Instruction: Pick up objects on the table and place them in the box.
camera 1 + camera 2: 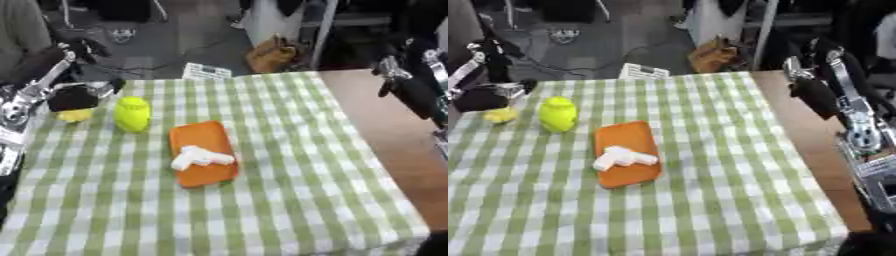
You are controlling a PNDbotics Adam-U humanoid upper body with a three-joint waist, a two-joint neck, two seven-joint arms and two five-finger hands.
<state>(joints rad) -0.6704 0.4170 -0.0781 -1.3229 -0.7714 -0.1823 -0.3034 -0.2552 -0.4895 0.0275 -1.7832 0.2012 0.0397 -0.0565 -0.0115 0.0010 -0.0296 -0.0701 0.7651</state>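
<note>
My left hand hovers over the small yellow object; whether its fingers are closed I cannot tell.
Just right of it stands the rounded yellow-green ball; I could knock it away. Further right, a white piece lies on the orange box.

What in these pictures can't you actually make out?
- Yellow thing: partly covered by the left robot hand; its shape is unclear.
- Left robot hand's fingers: a dark blur in both views.
- Right robot hand: blurred; its fingers are unreadable.
</note>
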